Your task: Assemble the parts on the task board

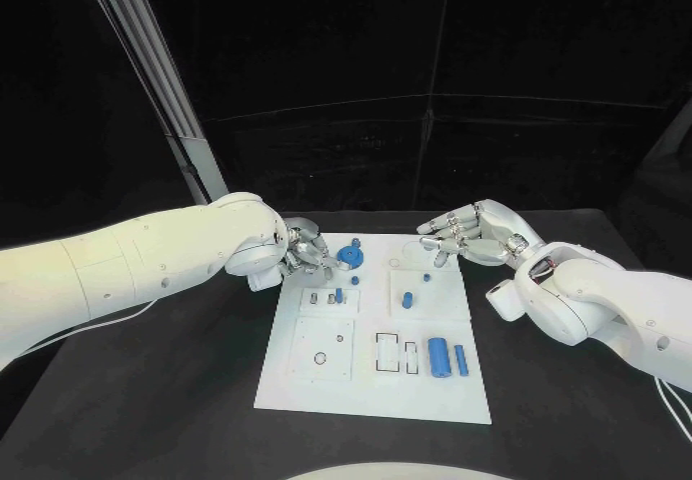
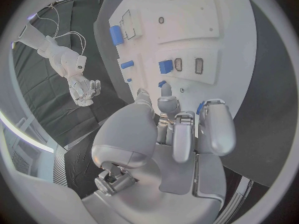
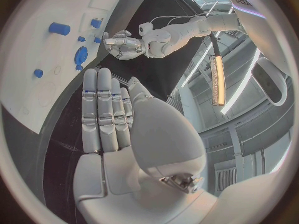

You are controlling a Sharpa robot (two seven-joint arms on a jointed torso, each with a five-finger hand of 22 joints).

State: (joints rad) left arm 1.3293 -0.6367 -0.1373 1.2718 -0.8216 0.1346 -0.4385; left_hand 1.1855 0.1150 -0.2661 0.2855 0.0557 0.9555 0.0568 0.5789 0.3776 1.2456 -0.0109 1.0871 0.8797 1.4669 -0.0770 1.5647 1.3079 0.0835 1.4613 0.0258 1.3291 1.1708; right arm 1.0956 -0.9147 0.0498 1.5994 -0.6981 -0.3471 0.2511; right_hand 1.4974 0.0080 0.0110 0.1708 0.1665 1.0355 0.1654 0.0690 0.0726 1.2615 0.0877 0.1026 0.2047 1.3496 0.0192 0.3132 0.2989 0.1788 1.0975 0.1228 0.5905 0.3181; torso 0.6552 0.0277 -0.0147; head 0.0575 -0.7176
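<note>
1. Your left hand [image 1: 300, 250] sits at the task board's [image 1: 325, 385] far left corner. Its fingers [image 2: 215, 127] are curled above a small blue part [image 2: 201, 107]. I judge it not yet pinched, though little of the piece shows.
2. Just beside that hand, a round blue disc part [image 1: 352, 261] sits near the board's far edge. If the piece belongs there, pinch it, bring it down straight over its seat and let go only once it is seated.
3. Mid-board, a short blue peg [image 1: 410, 298] stands upright.
4. Toward the near right corner, the large blue cylinder [image 1: 437, 358] and the slimmer blue pin [image 1: 462, 362] lie side by side, long axes running far to near.
5. Your right hand [image 1: 469, 237] hovers at the board's far right corner, fingers [image 3: 99, 109] released, straight and close together, holding nothing. Keep it clear until the left hand finishes.
</note>
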